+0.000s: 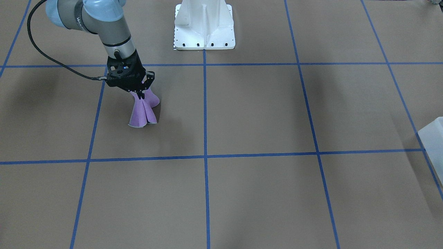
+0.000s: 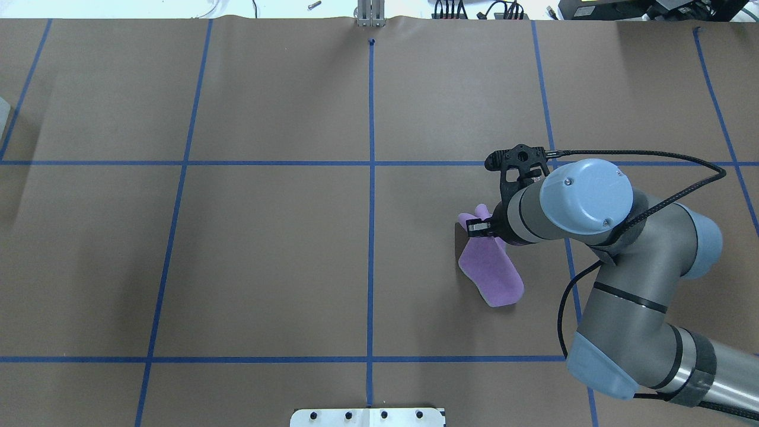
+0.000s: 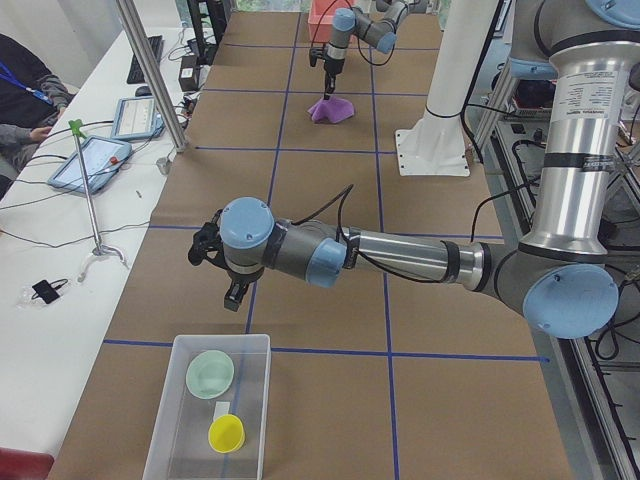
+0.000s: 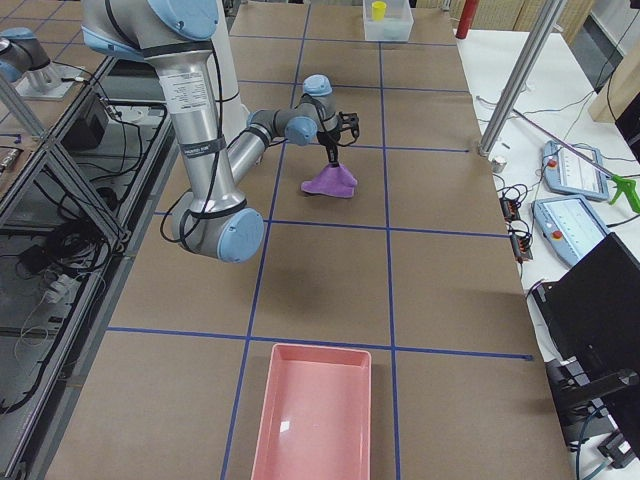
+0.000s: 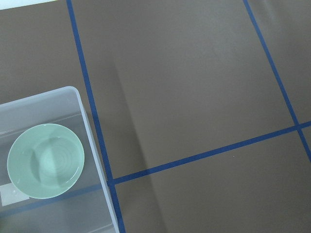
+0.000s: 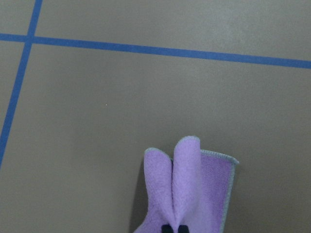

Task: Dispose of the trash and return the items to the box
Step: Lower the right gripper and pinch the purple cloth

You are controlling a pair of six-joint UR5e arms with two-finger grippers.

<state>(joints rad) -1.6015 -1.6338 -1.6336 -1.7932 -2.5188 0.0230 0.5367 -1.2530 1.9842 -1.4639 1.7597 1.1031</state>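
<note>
A purple cloth [image 1: 142, 110] hangs pinched at its top, its lower edge touching the brown table. My right gripper [image 1: 140, 94] is shut on it; the right wrist view shows the fingertips [image 6: 174, 228] closed on the folds of the cloth [image 6: 187, 189]. It also shows in the overhead view [image 2: 491, 270]. The translucent box [image 3: 165, 420] holds a green bowl [image 3: 210, 373] and a yellow cup [image 3: 226, 433]. My left gripper [image 3: 234, 293] hovers just beyond the box's far edge; I cannot tell if it is open or shut. The left wrist view shows the box's wall [image 5: 92, 141] and the bowl [image 5: 46, 160].
A pink tray [image 4: 312, 420] lies at the table's end on my right. The white robot base [image 1: 204, 27] stands at the table's middle back edge. Blue tape lines grid the brown table. Operators' tablets and a stand lie on a side table [image 3: 100, 150].
</note>
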